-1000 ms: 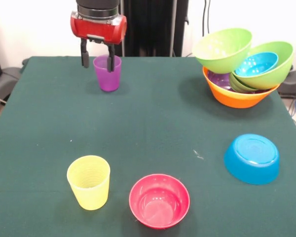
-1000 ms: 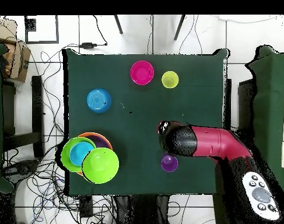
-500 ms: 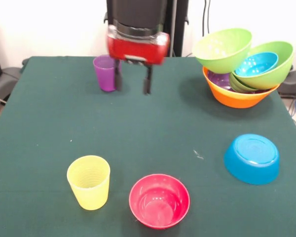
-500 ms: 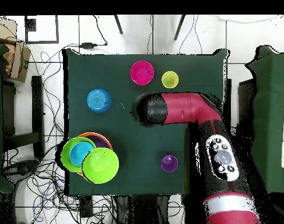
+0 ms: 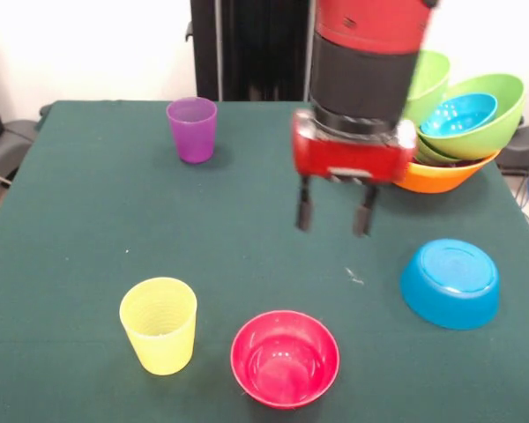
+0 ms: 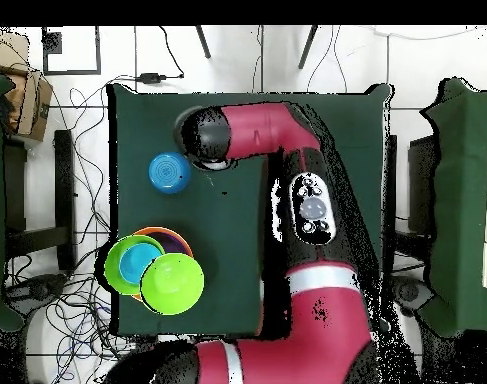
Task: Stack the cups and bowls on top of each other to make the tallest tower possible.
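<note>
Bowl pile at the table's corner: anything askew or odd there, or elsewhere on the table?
Yes. In the tower, the green bowls lean tilted rather than nesting flat in the orange bowl. The loose blue bowl lies upside down. The open claw holds nothing.

A green table point(image 5: 88, 220) stands before a white wall point(image 5: 79, 44); cables point(image 6: 47, 290) trail over the tiled floor point(image 6: 97, 60)
</note>
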Action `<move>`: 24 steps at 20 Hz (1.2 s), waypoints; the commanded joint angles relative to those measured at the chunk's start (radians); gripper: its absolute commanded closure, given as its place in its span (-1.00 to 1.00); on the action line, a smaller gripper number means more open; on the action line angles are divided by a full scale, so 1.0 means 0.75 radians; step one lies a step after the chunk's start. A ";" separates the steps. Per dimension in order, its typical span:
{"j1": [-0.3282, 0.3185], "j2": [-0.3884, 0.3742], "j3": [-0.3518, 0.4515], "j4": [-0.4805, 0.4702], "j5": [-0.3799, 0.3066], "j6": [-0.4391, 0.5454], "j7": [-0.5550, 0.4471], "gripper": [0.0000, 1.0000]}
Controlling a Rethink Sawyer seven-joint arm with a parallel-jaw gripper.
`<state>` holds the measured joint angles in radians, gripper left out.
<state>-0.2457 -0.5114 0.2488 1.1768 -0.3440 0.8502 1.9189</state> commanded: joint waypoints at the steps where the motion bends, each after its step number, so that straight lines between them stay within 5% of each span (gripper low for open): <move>1: 0.091 0.323 0.046 -0.556 0.021 0.279 0.126 -1.00; 9: 0.175 0.607 0.154 -1.083 -0.047 0.477 0.010 -1.00; 13: 0.201 0.680 0.238 -1.249 -0.117 0.572 -0.018 -1.00; 18: 0.218 0.679 0.330 -1.327 -0.213 0.694 0.005 -1.00; 24: 0.221 0.557 0.278 -1.261 -0.170 0.887 0.060 -1.00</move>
<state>-0.0931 -0.0349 0.3893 0.3028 -0.4041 1.3169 1.9189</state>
